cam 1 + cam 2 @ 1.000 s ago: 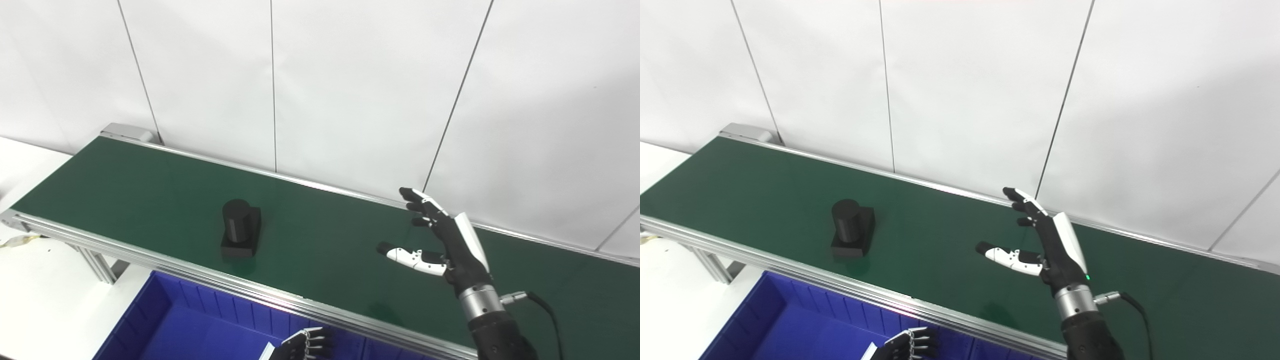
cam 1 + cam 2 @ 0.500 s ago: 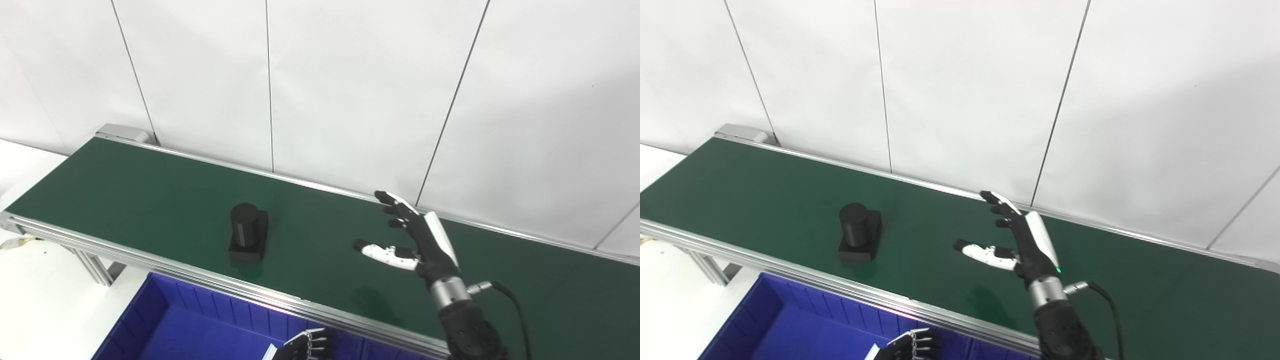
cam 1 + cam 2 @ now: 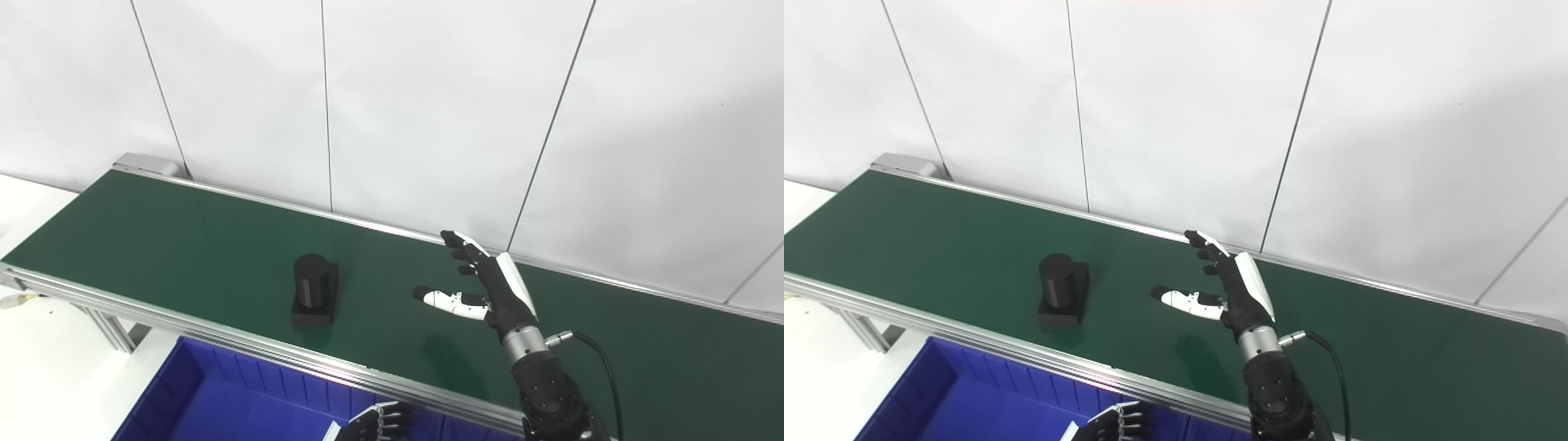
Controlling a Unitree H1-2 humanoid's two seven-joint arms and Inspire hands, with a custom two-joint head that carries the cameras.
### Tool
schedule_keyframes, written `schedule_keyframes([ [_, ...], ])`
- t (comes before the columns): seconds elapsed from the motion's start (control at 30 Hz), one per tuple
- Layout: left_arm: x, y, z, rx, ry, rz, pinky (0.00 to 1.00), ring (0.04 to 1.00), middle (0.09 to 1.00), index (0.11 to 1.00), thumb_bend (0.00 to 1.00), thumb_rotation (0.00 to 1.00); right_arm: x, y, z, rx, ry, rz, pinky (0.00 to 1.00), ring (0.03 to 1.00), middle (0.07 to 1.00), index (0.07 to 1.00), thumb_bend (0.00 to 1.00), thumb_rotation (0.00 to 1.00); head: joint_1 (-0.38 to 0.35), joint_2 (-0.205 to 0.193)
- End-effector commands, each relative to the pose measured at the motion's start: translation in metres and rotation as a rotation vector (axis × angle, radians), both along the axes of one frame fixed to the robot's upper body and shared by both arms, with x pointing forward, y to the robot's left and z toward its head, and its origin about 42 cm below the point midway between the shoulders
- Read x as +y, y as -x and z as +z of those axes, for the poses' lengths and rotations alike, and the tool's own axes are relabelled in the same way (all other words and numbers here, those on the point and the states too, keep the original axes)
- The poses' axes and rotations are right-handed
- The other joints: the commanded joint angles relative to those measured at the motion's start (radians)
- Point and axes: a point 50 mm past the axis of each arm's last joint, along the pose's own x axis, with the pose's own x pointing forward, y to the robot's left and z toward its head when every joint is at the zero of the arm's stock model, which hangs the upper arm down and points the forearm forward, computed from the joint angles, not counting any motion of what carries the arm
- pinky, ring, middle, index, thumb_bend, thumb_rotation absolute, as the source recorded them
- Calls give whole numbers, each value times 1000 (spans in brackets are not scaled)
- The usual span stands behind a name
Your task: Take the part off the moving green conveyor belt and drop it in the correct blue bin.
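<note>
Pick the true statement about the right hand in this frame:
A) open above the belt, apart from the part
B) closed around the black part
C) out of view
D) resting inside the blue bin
A: the right hand hangs open over the green belt, with bare belt between it and the black part.

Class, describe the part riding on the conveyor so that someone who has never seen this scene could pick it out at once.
Find the long green conveyor belt running along the white wall. On it, to the left of the robot's open right hand and apart from it, stands the black part. It is the only loose object on the belt: an upright cylinder on a flat rectangular base, all matte black.
</note>
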Motion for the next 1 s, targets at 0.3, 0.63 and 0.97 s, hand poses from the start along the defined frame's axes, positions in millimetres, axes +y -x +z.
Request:
schedule_keyframes([
  [0.3,-10,-8,9,-70,9,8,597,677,718,742,645,653,34,-14,19,-90,-2,82,848,906,907,886,749,325,18,4],
  [0.63,-17,-4,10,-73,8,6,598,677,717,737,688,678,56,-14,6,-66,17,151,861,901,904,894,790,311,39,11],
  [0.97,-25,-4,12,-81,5,7,585,669,715,738,680,655,67,-11,-4,-42,24,178,860,910,915,890,788,306,61,18],
])
